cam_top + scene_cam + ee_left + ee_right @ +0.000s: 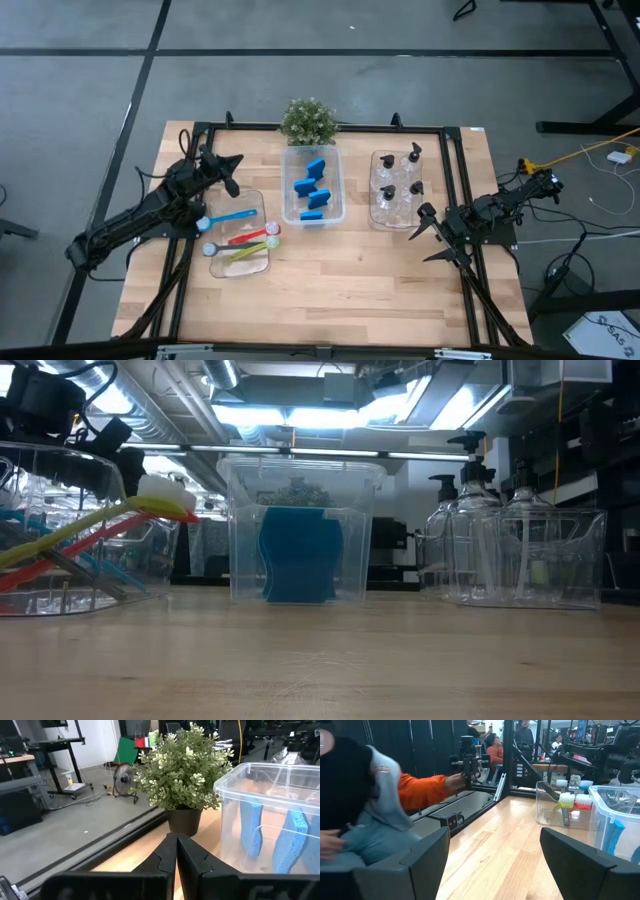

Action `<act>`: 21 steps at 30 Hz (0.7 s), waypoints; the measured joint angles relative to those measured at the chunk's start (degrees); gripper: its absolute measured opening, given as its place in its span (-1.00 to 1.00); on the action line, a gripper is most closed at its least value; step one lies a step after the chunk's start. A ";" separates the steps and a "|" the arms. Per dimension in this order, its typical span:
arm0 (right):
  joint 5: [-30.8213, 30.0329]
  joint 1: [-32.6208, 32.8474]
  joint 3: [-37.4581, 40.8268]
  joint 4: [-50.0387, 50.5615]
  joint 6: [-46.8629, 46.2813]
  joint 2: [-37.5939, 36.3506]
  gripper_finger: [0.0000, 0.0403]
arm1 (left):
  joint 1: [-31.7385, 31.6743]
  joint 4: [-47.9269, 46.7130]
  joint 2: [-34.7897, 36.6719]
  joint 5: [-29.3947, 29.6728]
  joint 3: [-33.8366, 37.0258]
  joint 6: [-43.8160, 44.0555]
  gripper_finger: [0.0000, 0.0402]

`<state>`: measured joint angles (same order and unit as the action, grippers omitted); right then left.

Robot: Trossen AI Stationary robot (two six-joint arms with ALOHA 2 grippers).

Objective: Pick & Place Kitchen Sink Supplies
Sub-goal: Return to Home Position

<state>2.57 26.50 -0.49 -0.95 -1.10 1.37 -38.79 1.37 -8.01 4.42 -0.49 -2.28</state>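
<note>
clearly sorted: up front, brushes (240, 240) lying in the left bin (256, 264), probably light and thin, best pinched mid-handle; farther back, sponges (313, 190) in the middle bin (341, 186), soft, and bottles (398, 185) in the right bin (372, 192), likely slick, best taken below the pump. left gripper (176, 840) pressed closed by the left bin, right gripper (495, 835) spread wide beside the right bin, both empty.

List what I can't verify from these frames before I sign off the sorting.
Grey brush: high view, too small to pick out among the brushes in the left bin.
Sponge count: low view, the sponges overlap into one blue mass.
Bottle contents: any view, clear bottles behind their clear bin.
Person: right wrist view, blurred and cut by the edge.
</note>
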 joint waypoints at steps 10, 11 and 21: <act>0.00 0.00 -0.02 0.00 0.00 0.00 0.53 | 0.00 0.04 0.00 0.01 0.00 0.00 -0.97; 0.00 0.00 -0.02 0.00 -0.04 0.00 0.53 | 0.00 0.04 0.00 0.03 0.00 0.00 -0.97; 0.02 0.00 0.00 0.00 -0.01 0.00 0.53 | 0.00 0.07 0.00 0.03 0.02 0.00 -0.98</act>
<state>2.59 26.50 -0.49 -0.95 -1.11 1.37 -38.79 1.43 -8.01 4.45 -0.47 -2.28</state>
